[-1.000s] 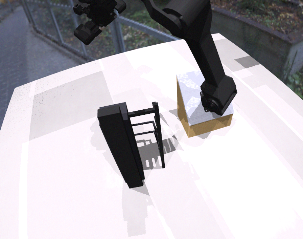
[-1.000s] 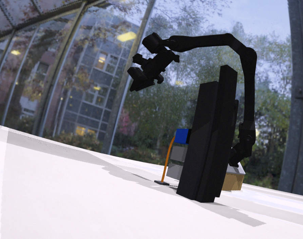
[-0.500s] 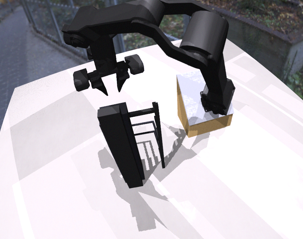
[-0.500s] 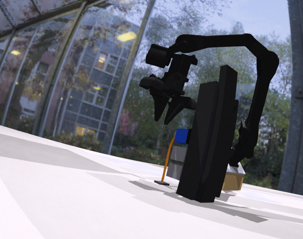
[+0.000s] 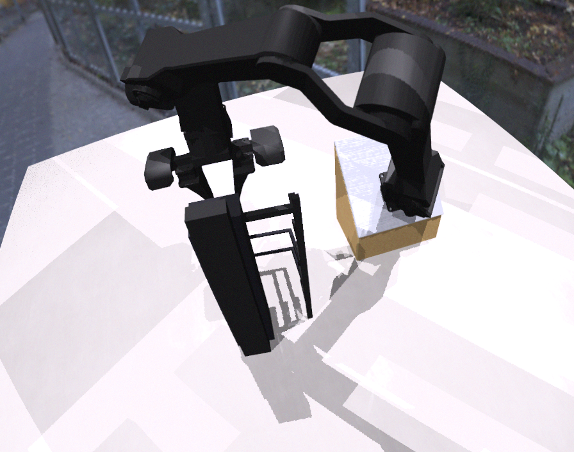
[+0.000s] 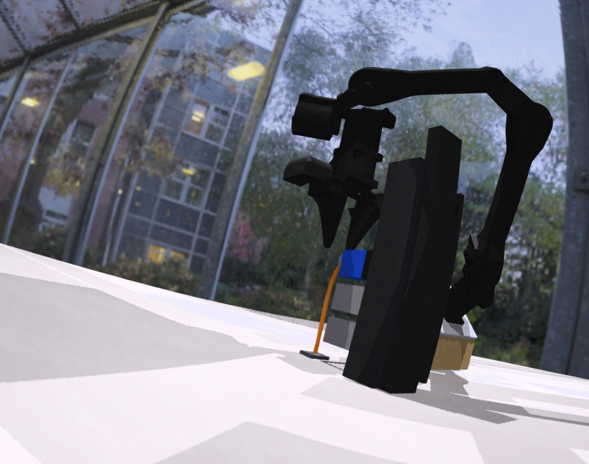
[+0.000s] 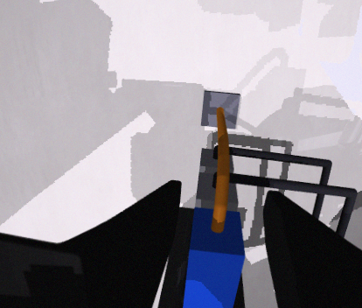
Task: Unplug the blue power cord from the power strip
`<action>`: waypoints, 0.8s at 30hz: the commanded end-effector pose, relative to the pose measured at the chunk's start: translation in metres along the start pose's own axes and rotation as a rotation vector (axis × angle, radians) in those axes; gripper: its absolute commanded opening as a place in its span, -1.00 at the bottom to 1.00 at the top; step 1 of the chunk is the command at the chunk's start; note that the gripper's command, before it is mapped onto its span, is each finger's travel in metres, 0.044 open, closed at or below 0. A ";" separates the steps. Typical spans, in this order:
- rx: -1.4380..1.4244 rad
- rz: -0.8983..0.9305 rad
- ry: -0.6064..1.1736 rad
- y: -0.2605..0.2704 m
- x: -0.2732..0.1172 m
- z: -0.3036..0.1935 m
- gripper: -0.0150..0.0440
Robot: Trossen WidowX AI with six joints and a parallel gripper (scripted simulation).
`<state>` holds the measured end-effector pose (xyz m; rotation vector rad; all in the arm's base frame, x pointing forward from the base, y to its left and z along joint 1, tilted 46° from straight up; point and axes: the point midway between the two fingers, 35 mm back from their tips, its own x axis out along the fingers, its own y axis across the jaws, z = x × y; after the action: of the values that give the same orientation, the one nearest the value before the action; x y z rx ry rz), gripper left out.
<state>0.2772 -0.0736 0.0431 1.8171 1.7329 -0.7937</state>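
The black power strip (image 5: pixel 229 272) (image 6: pixel 392 279) stands upright. The blue plug (image 6: pixel 353 263) (image 7: pixel 214 280) sits high on its side, with a black part between plug and strip. Its orange cord (image 6: pixel 326 309) (image 7: pixel 223 166) curves down to a small dark square (image 6: pixel 313 355) (image 7: pixel 211 98) on the table. My gripper (image 6: pixel 339 247) (image 7: pixel 223 196) points down, partly open and empty. In the exterior view its fingertips are just above the plug's top; in the wrist view they are on either side of the plug. The strip hides the plug and the fingertips in the top view.
Two grey blocks, an upper one (image 6: pixel 347 298) and a lower one (image 6: pixel 340 332), are on the strip below the blue plug. A thin black frame with bars (image 5: pixel 302 257) stands beside the strip. The arm's base rests on a wooden block (image 5: pixel 394 241) (image 6: pixel 452 354) with a grey top.
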 end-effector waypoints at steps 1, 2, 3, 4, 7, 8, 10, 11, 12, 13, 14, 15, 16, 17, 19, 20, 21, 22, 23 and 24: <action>0.004 0.000 0.005 0.000 0.000 -0.006 0.05; 0.004 0.000 0.005 0.000 0.000 -0.008 0.05; 0.004 0.000 0.005 0.000 0.000 -0.009 0.05; 0.004 0.000 0.005 0.000 0.000 -0.011 0.05; 0.004 0.000 0.005 0.000 0.000 -0.016 0.05; 0.004 0.000 0.005 0.000 0.000 -0.017 0.05; 0.004 0.000 0.005 0.000 0.000 -0.021 0.05; 0.004 0.000 0.005 0.000 0.000 -0.022 0.05; 0.004 0.000 0.005 0.000 0.000 -0.024 0.05; 0.004 0.000 0.005 0.000 0.000 -0.026 0.05; 0.004 0.000 0.006 0.000 0.000 -0.027 0.05; 0.004 0.000 0.006 -0.001 0.000 -0.029 0.05; 0.004 0.000 0.006 -0.001 0.000 -0.030 0.05; 0.004 0.000 0.006 -0.001 0.000 -0.032 0.05; 0.004 0.000 0.006 -0.001 0.000 -0.035 0.05; 0.004 0.000 0.006 -0.001 0.000 -0.037 0.05; 0.004 0.000 0.007 -0.001 0.000 -0.039 0.05; 0.004 0.000 0.007 -0.001 0.000 -0.040 0.05; 0.004 0.000 0.007 -0.001 0.000 -0.041 0.05; 0.004 0.000 0.007 -0.001 0.000 -0.041 0.05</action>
<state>0.2798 -0.0475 0.0690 1.8188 1.7354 -0.7922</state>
